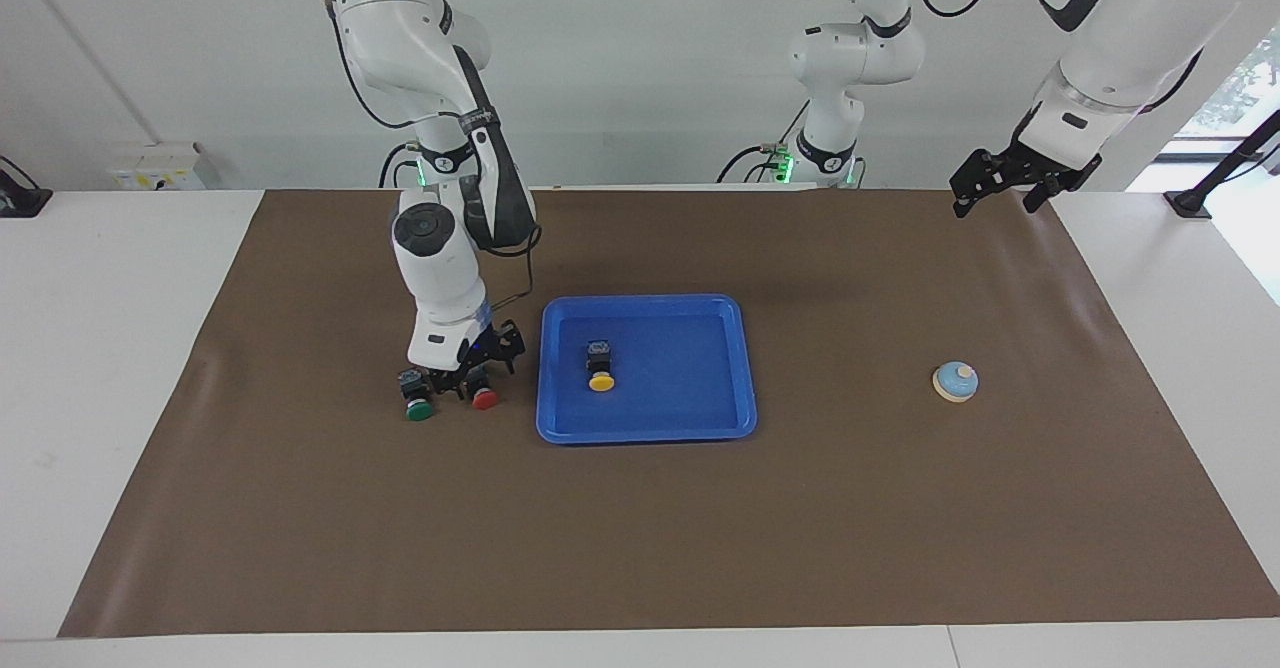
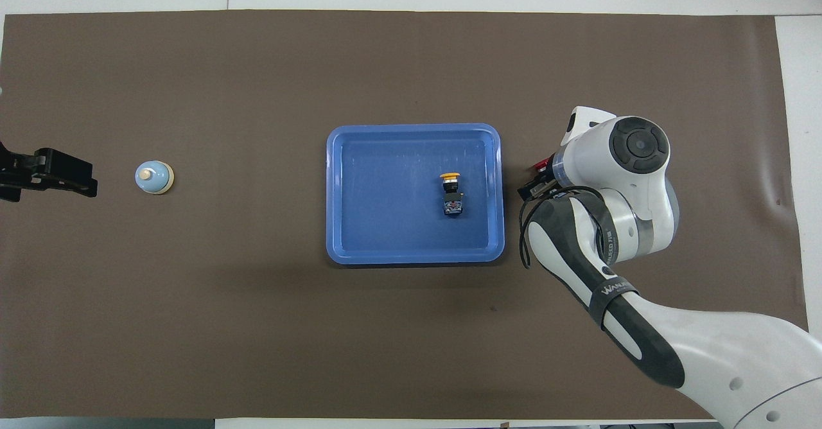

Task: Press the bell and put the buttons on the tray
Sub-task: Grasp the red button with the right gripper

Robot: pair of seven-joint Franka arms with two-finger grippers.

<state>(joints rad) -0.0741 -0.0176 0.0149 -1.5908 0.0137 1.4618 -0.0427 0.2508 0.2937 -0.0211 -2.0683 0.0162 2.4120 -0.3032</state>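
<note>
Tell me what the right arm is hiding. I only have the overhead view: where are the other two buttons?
Observer: The green button and the red button sit on the mat beside the tray, toward the right arm's end.
Operator: And the right claw?
Observer: The right claw is down at the red button's black body.
Operator: Is the left claw touching the bell?
Observer: No, the left claw hangs high in the air, well apart from the bell.

Yellow button (image 1: 600, 372) lies in the blue tray (image 1: 700, 428) at frame centre; red button (image 1: 484, 395) and green button (image 1: 418, 401) lie left; blue bell (image 1: 955, 381) right.
</note>
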